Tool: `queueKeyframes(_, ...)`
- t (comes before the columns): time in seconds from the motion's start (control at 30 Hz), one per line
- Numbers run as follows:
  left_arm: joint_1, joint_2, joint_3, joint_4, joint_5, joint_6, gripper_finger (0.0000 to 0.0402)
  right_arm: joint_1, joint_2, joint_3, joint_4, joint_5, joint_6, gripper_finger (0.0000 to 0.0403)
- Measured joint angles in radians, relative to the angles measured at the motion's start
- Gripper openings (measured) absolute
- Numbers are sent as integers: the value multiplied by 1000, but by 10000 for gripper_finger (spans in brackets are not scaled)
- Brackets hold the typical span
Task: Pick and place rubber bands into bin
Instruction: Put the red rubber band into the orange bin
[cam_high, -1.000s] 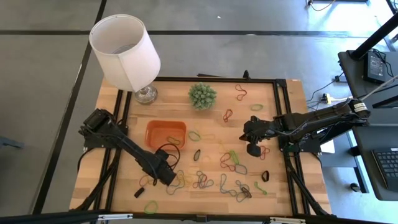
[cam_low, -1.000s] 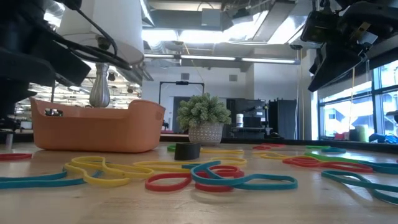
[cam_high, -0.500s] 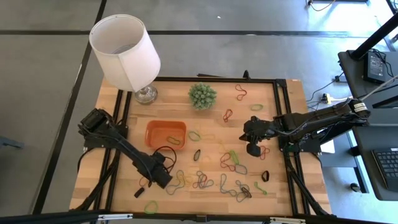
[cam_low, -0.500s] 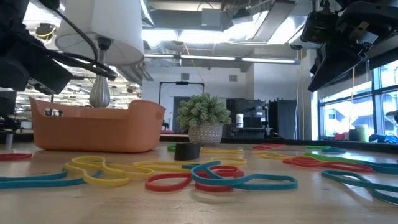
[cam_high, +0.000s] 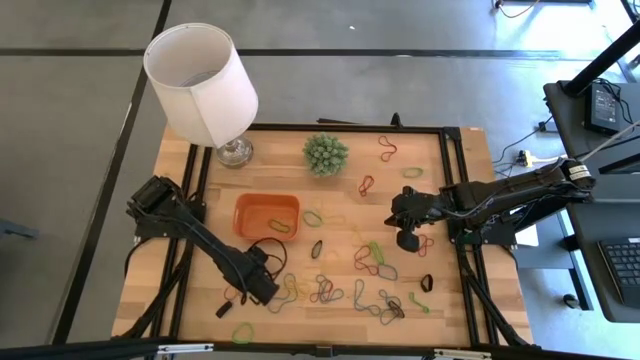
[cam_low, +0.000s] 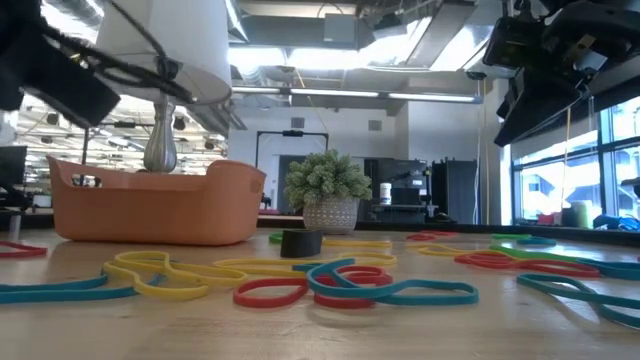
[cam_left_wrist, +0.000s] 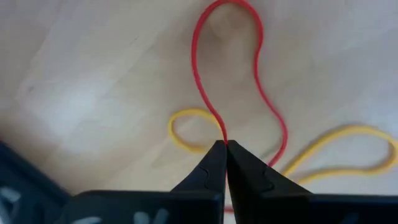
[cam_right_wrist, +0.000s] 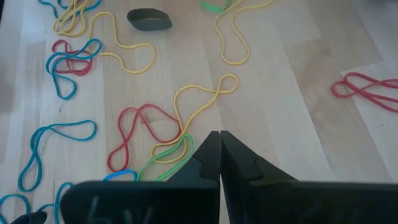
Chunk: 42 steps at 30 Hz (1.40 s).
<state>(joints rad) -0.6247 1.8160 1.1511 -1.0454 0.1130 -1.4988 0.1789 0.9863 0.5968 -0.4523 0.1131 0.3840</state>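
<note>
The orange bin (cam_high: 266, 214) sat left of the surface's (cam_high: 455, 300) centre, holding one rubber band. The left claw (cam_left_wrist: 224, 148), near the front edge, pinched a red rubber band (cam_left_wrist: 211, 93). The right claw (cam_right_wrist: 219, 138) hung pressed together over loose bands toward the right edge.

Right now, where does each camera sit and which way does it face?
High: overhead, straight down on the shallow orange plastic bin and both arms.
Low: table height, level across; bin, arms above.
Left wrist: past the left gripper, shut on a thin red rubber band.
Right wrist: past the shut right gripper, over scattered bands.
High and low share the bin.
</note>
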Motion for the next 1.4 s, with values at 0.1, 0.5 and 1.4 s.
queueKeyframes(0.1,0,-1,50,-42,26,20,3,0,0,0,1,0,0,4)
queueKeyframes(0.5,0,-3,355,-453,23,123,2,0,0,0,49,0,-4,4)
queueKeyframes(1.4,542,-291,429,-419,-410,1140,2,-28,0,0,98,51,192,4)
